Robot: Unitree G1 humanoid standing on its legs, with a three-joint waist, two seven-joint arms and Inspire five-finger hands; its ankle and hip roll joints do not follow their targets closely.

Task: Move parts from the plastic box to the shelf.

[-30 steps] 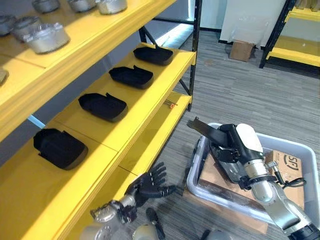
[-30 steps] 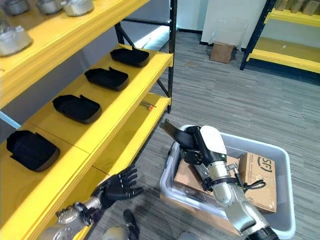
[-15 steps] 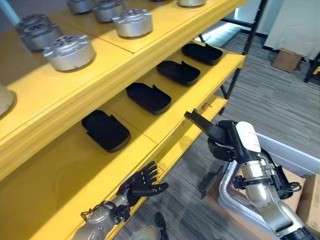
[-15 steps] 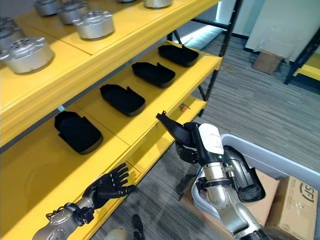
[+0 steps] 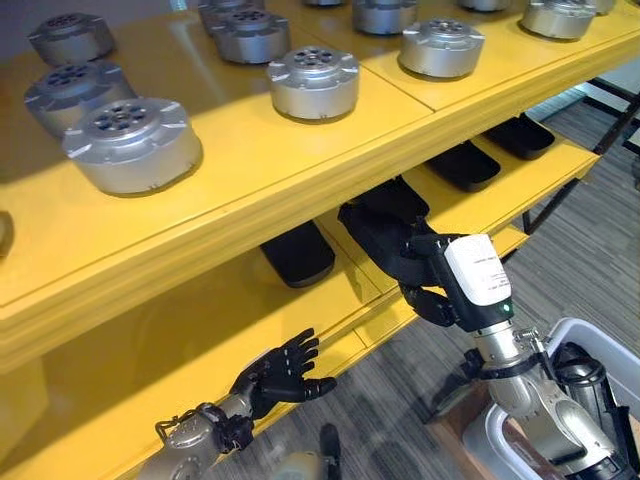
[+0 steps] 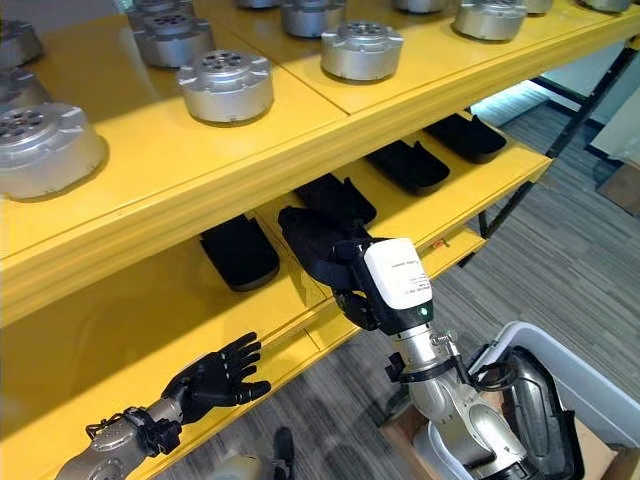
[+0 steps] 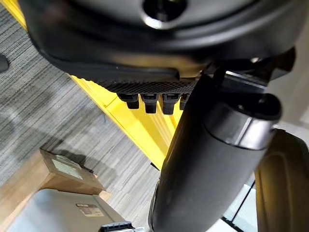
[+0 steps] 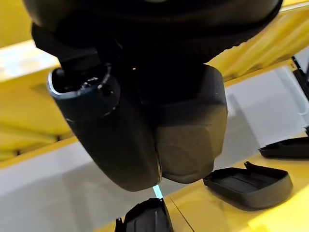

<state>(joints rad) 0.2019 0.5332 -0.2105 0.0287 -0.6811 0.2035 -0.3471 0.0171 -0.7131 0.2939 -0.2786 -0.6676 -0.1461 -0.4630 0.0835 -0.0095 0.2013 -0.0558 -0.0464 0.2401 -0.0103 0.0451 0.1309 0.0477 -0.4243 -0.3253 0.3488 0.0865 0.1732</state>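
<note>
— Where the floor runs under the lowest yellow board, what do we have nearest us?

— Our left hand [image 5: 275, 372] hangs there at the near left, just in front of the shelf [image 5: 300, 200] edge, its fingers [image 5: 301, 349] spread and straight, holding nothing. At the near right we see a corner of the plastic box [image 6: 545, 370], grey, with a dark part [image 6: 540, 415] lying against its inner wall.

— And a little farther in?

— Our right hand [image 5: 425, 285] is raised at the front of the middle board, its fingers curled round a black part [image 5: 375, 235]. That part reaches in under the top board, over the yellow surface; we cannot tell whether it rests on the board or is held just above it.

— What lies beside it on that board?

— One black tray-shaped part [image 5: 298, 252] sits just to its left. To the right and farther back we see two more, next to each other toward the far right end.

— And farthest away?

— On the top board stand round silver metal parts [image 5: 312, 82] in rows, from a large one [image 5: 128, 143] at the left out to the far right end.
</note>
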